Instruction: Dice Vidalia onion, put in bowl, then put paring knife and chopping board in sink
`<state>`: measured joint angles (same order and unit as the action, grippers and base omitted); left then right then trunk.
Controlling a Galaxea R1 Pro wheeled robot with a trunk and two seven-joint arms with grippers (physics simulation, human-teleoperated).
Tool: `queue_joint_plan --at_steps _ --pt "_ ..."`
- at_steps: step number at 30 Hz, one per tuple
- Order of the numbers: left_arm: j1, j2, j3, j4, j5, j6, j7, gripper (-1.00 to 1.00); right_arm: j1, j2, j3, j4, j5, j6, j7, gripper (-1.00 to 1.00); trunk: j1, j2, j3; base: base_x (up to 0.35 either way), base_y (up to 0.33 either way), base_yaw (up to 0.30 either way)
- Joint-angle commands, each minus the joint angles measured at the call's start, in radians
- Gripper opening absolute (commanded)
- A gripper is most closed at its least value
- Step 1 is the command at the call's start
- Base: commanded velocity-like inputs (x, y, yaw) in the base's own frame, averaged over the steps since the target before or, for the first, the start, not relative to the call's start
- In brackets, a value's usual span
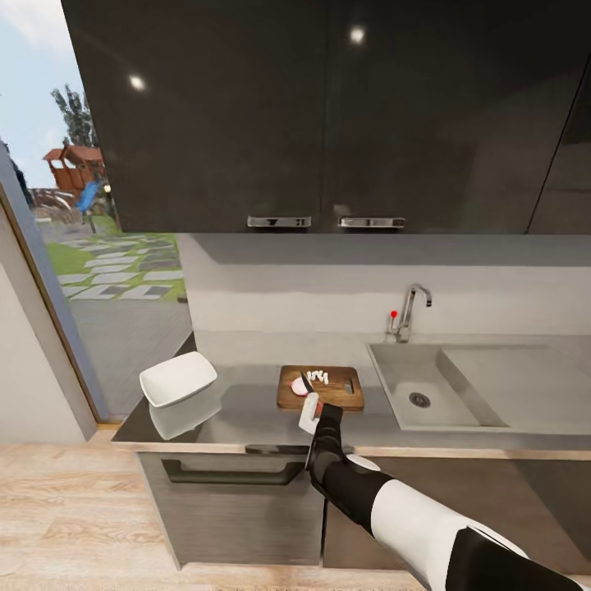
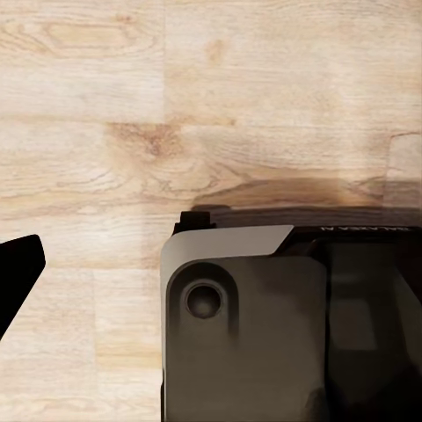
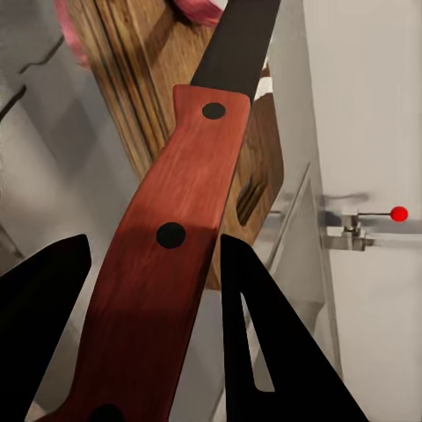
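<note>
Red-handled paring knife [image 3: 167,255] over grained chopping board [image 1: 289,396]

So the grey steel counter [image 1: 246,419] runs along the wall over the cabinet fronts. The white bowl [image 1: 177,378] sits near its left end, the wooden chopping board [image 1: 322,387] is around the middle with a few onion pieces [image 1: 317,377] on it, and the sink [image 1: 427,386] is set in just to the board's right.

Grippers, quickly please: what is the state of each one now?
Right gripper: closed on the paring knife, over the chopping board.
Left gripper: cannot be told; it hangs above the wooden floor.
</note>
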<state>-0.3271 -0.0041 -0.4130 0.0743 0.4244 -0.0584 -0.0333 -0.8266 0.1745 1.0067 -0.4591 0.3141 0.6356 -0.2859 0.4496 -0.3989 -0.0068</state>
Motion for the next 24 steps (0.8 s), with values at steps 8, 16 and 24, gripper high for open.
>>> queue_joint_plan --at_steps 8,16,24 --pt "-0.001 -0.001 -0.007 0.004 0.008 -0.006 -0.003 1.0 -0.001 0.0 0.007 0.0 0.002 0.007 -0.003 -1.0 0.0 -0.001 -0.001 0.0 0.0 0.0" --pt "-0.001 -0.001 -0.007 0.004 0.008 -0.006 -0.003 1.0 -0.001 0.0 0.007 0.0 0.002 0.007 -0.003 -1.0 0.0 -0.001 -0.001 0.0 0.0 0.0" --pt "-0.001 -0.001 -0.007 0.004 0.008 -0.006 -0.003 1.0 -0.001 0.0 0.007 0.0 0.002 0.007 -0.002 -1.0 0.0 -0.001 -0.001 0.0 0.0 0.0"
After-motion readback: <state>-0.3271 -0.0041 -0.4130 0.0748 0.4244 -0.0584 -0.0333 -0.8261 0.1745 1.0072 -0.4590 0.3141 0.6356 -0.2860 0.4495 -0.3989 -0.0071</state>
